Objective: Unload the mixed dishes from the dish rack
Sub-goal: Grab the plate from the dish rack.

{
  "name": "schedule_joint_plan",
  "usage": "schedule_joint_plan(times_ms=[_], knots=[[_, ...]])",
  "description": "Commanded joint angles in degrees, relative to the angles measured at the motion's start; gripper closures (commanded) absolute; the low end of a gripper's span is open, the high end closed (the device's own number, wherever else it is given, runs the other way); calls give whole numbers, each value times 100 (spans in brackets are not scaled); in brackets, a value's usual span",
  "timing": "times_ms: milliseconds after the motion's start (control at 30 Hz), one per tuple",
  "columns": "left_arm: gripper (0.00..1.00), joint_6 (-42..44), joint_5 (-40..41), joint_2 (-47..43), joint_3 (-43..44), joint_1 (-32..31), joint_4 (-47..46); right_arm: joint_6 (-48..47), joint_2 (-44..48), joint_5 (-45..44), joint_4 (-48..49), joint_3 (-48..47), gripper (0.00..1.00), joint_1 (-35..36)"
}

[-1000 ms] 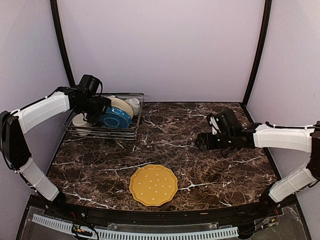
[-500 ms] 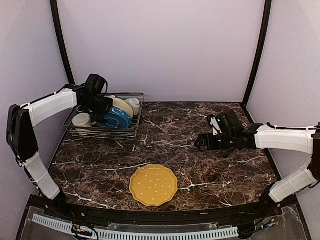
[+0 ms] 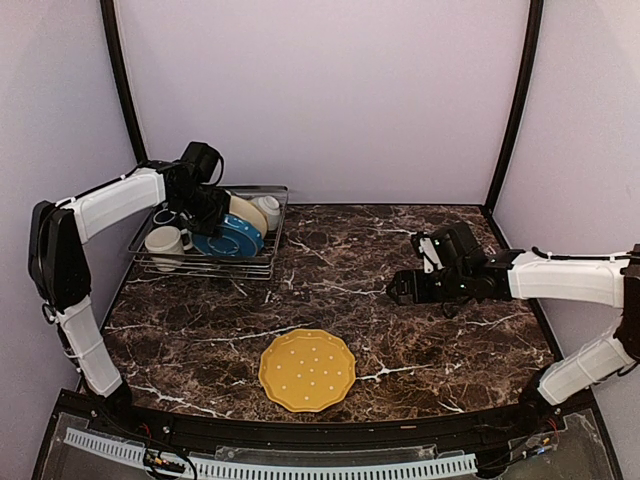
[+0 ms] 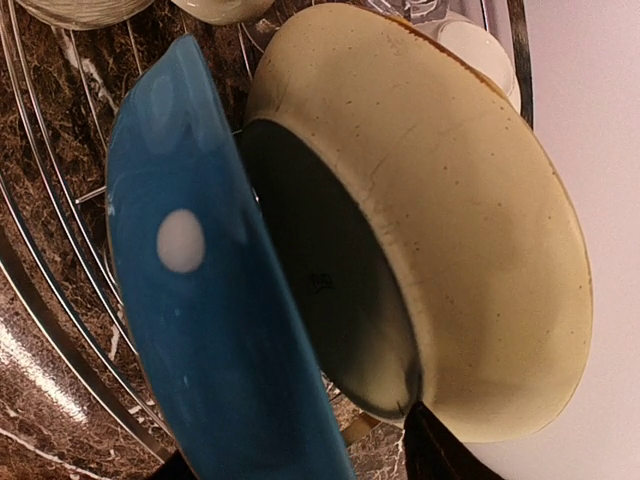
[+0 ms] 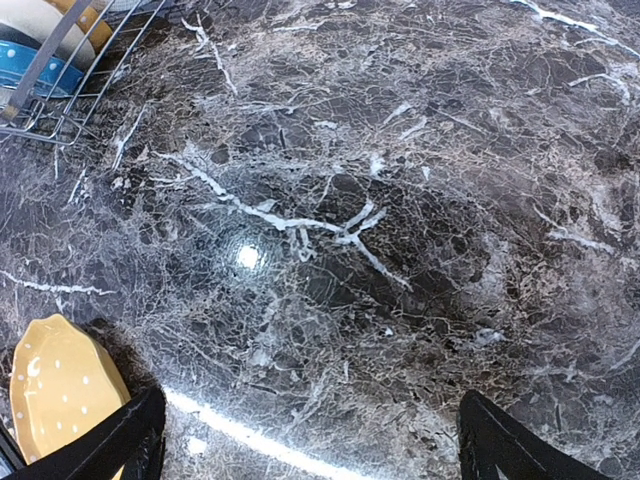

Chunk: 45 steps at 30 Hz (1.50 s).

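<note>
The wire dish rack (image 3: 262,268) stands at the back left. In it a blue dotted plate (image 3: 232,240) and a cream plate (image 3: 247,212) stand on edge, with a cream mug (image 3: 163,241) to the left and a white piece (image 3: 268,209) at the back right. My left gripper (image 3: 207,212) is open, low over the two plates. In the left wrist view (image 4: 300,462) its jaws straddle the lower edge of the blue plate (image 4: 190,300). A yellow plate (image 3: 307,369) lies flat on the table. My right gripper (image 3: 398,287) is open and empty over the marble (image 5: 310,420).
The rack wires (image 4: 60,250) run close under the blue plate. The yellow plate (image 5: 55,400) shows at the lower left of the right wrist view, the rack corner (image 5: 60,90) at its upper left. A wall stands right behind the rack.
My left gripper has moved slightly back and right over the blue and cream plates. My right gripper has barely moved.
</note>
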<state>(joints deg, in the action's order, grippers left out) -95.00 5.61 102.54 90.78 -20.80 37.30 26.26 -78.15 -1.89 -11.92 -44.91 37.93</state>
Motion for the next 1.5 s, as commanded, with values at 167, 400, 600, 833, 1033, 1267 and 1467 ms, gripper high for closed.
schedule_joint_plan(times_ms=[167,400,600,833,1033,1267,1467], knots=[[55,96,330,167,559,-12,891,94,40,-27,197,129,1,-14],[66,149,407,178,728,-5,996,133,132,-38,164,120,1,-14],[78,284,567,142,964,-8,1128,169,136,-6,161,107,1,-14],[86,323,680,-36,1067,-12,1147,188,227,-31,89,83,1,-15],[87,386,856,-183,1202,-12,1175,227,273,-9,59,71,1,-14],[92,429,838,-368,1227,-12,1164,286,325,56,45,61,1,-5],[94,375,875,-713,1095,-12,1154,329,291,130,50,61,1,-5]])
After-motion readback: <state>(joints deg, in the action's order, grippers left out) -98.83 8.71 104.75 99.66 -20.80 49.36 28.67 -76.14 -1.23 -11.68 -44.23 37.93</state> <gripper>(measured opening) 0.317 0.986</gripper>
